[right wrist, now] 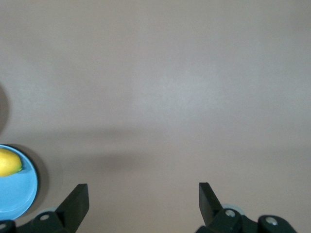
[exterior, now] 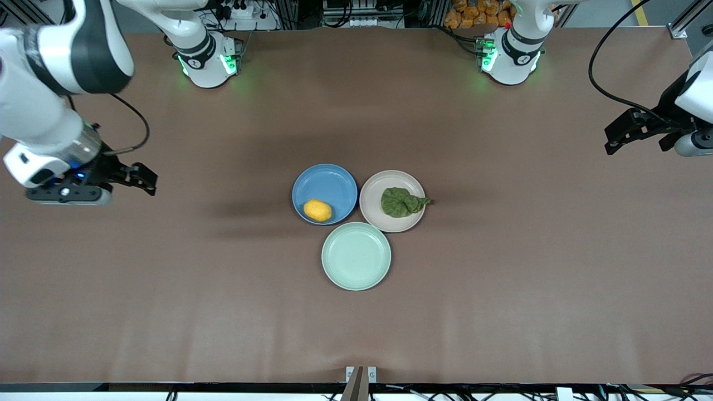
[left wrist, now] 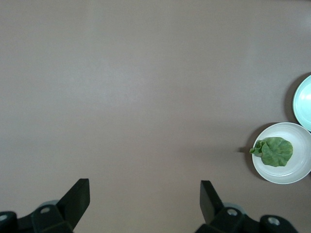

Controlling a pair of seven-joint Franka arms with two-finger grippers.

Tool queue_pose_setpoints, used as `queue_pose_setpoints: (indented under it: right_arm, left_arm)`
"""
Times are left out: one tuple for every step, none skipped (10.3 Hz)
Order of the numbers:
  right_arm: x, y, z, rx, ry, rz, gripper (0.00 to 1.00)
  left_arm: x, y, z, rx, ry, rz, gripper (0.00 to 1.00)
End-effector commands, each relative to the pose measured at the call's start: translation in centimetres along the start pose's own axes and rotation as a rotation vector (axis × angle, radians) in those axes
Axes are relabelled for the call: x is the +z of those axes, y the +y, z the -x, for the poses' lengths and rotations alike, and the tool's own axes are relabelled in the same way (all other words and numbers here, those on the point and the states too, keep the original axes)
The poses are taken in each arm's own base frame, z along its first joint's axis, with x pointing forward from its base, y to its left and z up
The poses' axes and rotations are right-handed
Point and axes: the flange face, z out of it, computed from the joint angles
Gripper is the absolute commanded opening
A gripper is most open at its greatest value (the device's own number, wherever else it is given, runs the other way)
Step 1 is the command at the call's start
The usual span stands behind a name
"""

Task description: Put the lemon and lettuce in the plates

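Observation:
The yellow-orange lemon (exterior: 317,210) lies in the blue plate (exterior: 325,184) at the table's middle. The dark green lettuce (exterior: 402,202) lies in the beige-pink plate (exterior: 374,209) beside it, its stem tip over the rim. My right gripper (exterior: 146,179) is open and empty, up over bare table toward the right arm's end. My left gripper (exterior: 618,139) is open and empty, up over bare table toward the left arm's end. The left wrist view shows the lettuce (left wrist: 273,151) in its plate (left wrist: 284,175). The right wrist view shows the lemon (right wrist: 8,162) in the blue plate (right wrist: 22,194).
An empty pale mint-green plate (exterior: 356,255) sits nearer to the front camera than the two other plates, touching both. It also shows at the edge of the left wrist view (left wrist: 303,102). Brown table cloth (exterior: 501,278) lies all round.

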Motion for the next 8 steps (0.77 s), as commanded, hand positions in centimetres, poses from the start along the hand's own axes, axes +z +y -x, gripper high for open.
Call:
queue_pose_setpoints:
  right_arm:
    - [-5.1,0.7,-0.4,-0.018,-0.017,0.000,1.00]
    - [-7.1,0.7,-0.1,-0.019,-0.030,-0.054,1.00]
    - [-9.3,1.4,0.0,-0.017,-0.034,-0.096,1.00]
    - [-11.1,1.7,0.3,-0.022,-0.033,-0.094,1.00]
    - [-12.2,1.7,0.6,-0.026,-0.039,-0.090,1.00]
    - [-13.0,1.9,0.9,-0.024,-0.044,-0.088,1.00]
    - [-13.2,2.3,1.0,-0.025,-0.053,-0.087,1.00]
    - [-13.1,2.5,1.2,-0.021,-0.069,-0.086,1.00]
  left_arm:
    - [-0.7,-0.1,0.0,0.017,0.010,-0.017,1.00]
    - [-0.7,-0.1,0.0,0.016,0.009,-0.010,1.00]
    - [-0.7,0.0,0.0,0.017,0.009,-0.008,1.00]
    - [-0.8,0.0,0.0,0.017,0.010,-0.008,1.00]
    - [-1.2,0.0,0.0,0.017,0.018,-0.005,1.00]
    - [-1.4,0.0,0.0,0.016,0.024,-0.004,1.00]
    - [-1.4,0.0,0.0,0.016,0.024,-0.004,1.00]
    - [-1.4,0.0,0.0,0.016,0.024,-0.004,1.00]
